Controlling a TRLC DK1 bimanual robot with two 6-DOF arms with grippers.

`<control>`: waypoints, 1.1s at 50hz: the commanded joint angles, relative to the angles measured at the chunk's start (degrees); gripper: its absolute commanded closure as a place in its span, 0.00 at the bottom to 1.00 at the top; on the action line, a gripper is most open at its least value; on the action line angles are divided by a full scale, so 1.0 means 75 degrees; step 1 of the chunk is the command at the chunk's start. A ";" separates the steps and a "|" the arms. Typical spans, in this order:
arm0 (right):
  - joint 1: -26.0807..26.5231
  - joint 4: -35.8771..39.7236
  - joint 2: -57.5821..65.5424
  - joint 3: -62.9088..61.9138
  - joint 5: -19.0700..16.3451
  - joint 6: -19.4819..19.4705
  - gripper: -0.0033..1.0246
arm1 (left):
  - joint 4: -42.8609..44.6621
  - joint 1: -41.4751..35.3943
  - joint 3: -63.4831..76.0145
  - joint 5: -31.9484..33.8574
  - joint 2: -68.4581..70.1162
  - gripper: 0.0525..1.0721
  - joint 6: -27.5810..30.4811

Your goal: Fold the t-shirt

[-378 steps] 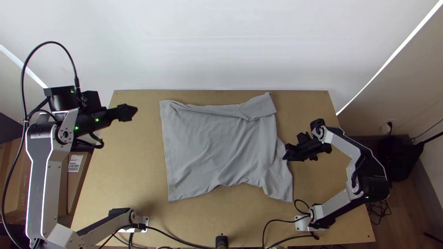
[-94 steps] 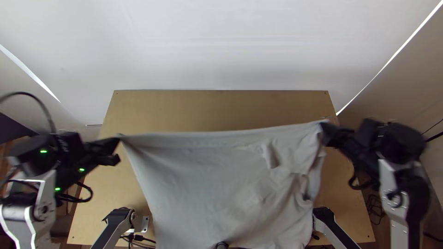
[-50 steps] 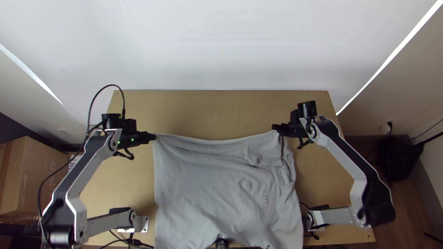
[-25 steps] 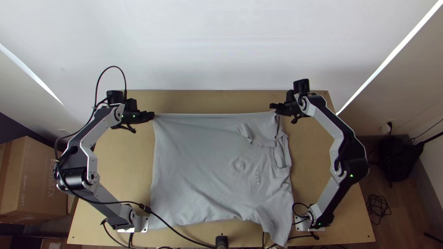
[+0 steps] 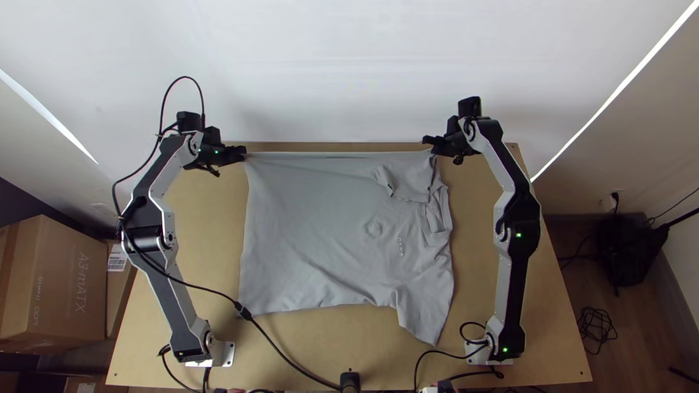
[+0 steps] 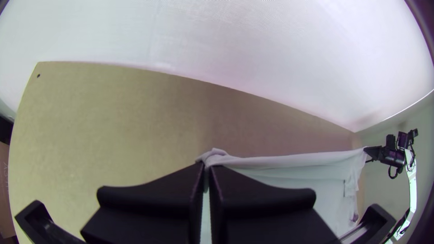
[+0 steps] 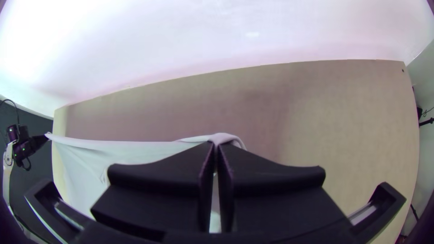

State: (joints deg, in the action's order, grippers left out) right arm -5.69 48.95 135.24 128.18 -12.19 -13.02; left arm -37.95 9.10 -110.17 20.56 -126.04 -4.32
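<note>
The station comprises one T-shirt (image 5: pixel 313 233), one wooden table (image 5: pixel 473 218), two robot arms (image 5: pixel 515 291), one left gripper (image 5: pixel 244 153) and one right gripper (image 5: pixel 429 145) (two in total). Cardboard boxes (image 5: pixel 54 291) number at least two.

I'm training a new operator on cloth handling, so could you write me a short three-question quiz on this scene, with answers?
1. Multiple choice: What does the left tool hold?
a) a black cable
b) part of the t-shirt's far edge
c) the cardboard box

2. Fill in "straight" or "coiled": Between the left tool and the right tool, the t-shirt's far edge runs nearly ____.

3. True or false: The right tool's fingers stand wide open, clear of the t-shirt.

Key: 1 b; 2 straight; 3 false.
</note>
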 commanded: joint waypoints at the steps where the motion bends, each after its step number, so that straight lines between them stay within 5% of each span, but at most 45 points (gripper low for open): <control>1: 0.0255 0.0106 0.0343 0.0605 0.0183 -0.0022 0.97 | -0.0412 0.0122 -0.1049 -0.0139 -0.0468 0.98 -0.0221; 24: 0.0056 0.1184 -0.0571 0.0159 0.0172 -0.0374 0.97 | -0.1947 0.0005 -0.0932 0.0599 0.0493 0.98 -0.0280; 43: -0.0014 0.1688 -0.1649 -0.1364 0.0183 -0.0327 0.97 | -0.0588 0.0052 0.2642 0.0751 0.2450 0.98 0.0025; 55: -0.0131 0.0786 -0.2727 -0.3473 0.0183 -0.0327 0.97 | 0.0209 0.0122 0.4494 0.0775 0.3340 0.98 0.0083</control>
State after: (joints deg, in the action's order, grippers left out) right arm -6.07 56.45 119.48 107.66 -11.73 -14.76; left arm -38.35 9.28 -81.08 25.96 -104.38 -4.82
